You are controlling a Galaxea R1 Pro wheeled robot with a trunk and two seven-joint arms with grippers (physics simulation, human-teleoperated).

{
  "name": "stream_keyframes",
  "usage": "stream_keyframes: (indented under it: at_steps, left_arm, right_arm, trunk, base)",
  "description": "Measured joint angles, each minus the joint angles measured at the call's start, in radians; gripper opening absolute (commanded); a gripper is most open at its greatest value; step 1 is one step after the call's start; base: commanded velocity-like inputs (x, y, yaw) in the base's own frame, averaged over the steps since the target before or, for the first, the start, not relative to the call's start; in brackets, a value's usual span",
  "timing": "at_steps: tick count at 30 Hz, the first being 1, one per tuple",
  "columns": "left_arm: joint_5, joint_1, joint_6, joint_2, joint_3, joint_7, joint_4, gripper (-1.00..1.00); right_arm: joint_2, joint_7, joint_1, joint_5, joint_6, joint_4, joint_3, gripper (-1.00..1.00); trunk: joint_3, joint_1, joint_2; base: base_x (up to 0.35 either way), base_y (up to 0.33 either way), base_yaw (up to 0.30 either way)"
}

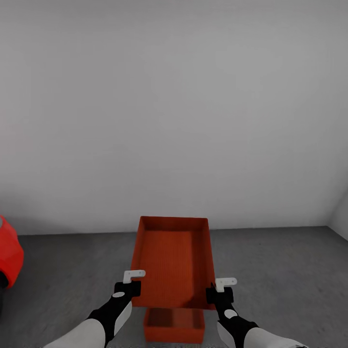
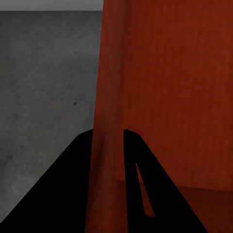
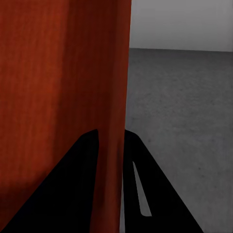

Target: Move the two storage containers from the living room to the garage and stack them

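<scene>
Head view: the floor (image 1: 290, 275) is dark grey and rough, and a plain pale wall (image 1: 174, 111) stands behind it, with a corner showing far off on the right. A bit of a shiny red car (image 1: 8, 256) pokes in at the left edge. There are two bins, both orange-red, with no lids. The top bin (image 1: 174, 261) is held up in the air by its two long sides. The low bin (image 1: 174, 325) sits on the floor, right under the near end of the top bin, and is partly hidden by it. I cannot tell if the two bins touch. There are two grippers. The left gripper (image 1: 131, 285) pinches the left wall of the top bin, and the right gripper (image 1: 218, 289) pinches the right wall. In the left wrist view the dark fingers (image 2: 73, 184) sit on both sides of the thin red wall (image 2: 107, 121), pressed onto it. The right wrist view shows the same: fingers (image 3: 77, 184) on each side of the wall (image 3: 114, 97). The far end of the top bin comes near the bottom of the pale wall. Bare floor lies open on both sides of the bins, more on the right, and the car is well apart on the left.
</scene>
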Motion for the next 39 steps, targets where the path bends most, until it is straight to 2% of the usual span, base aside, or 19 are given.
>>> stream_keyframes:
  at_steps: [39]
  left_arm:
    - [-0.001, 0.000, 0.000, 0.000, 0.001, -0.001, 0.001, -1.00]
  right_arm:
    - [0.000, 0.000, 0.000, -0.001, 0.000, 0.001, 0.001, -1.00]
  trunk:
    - [-0.062, 0.000, 0.000]
  base:
    - [0.000, 0.000, 0.000]
